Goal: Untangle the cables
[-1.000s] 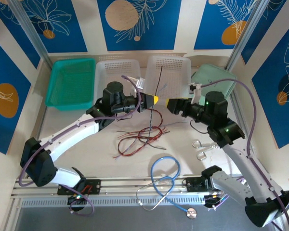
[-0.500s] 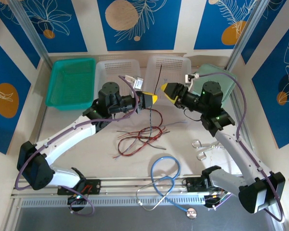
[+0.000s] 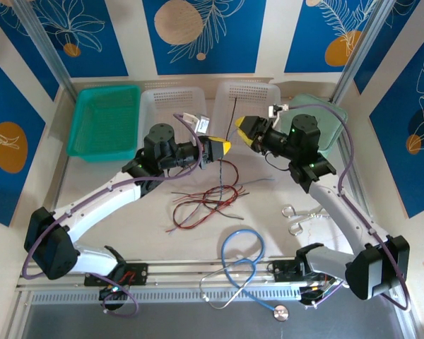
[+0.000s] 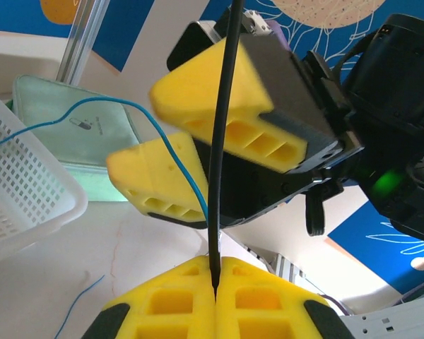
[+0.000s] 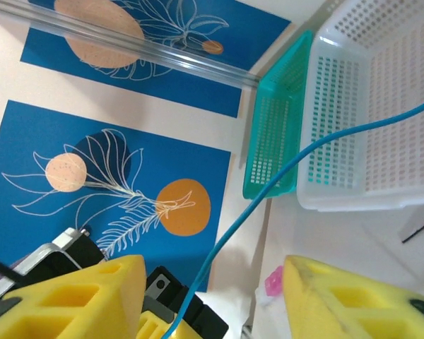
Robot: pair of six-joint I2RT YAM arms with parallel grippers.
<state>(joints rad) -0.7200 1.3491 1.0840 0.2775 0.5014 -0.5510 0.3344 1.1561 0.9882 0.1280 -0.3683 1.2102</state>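
Observation:
The cables lie as a loose red and black tangle (image 3: pixel 205 198) on the table's middle, and a pale blue one (image 3: pixel 258 181) trails to its right. My left gripper (image 3: pixel 225 147) hangs above the tangle, shut on a black cable (image 4: pixel 225 120) that rises taut from its yellow tips (image 4: pixel 215 267) toward the white basket. My right gripper (image 3: pixel 244 131) faces it closely from the right. Its yellow fingers (image 4: pixel 219 85) stand apart with the thin blue cable (image 5: pixel 268 185) running between them, touching neither pad. In the right wrist view the right gripper (image 5: pixel 212 304) is open.
A teal basket (image 3: pixel 104 120) and two white baskets (image 3: pixel 171 106) (image 3: pixel 258 95) line the back edge, with a pale green pad (image 3: pixel 326 116) at the far right. Metal scissors (image 3: pixel 297 215) lie right of the tangle. A blue-tubed stethoscope (image 3: pixel 244 265) lies at the near edge.
My right gripper has swung left and back, close to the left gripper, and its fingers have narrowed around the blue cable. The left gripper has kept its hold on the black cable.

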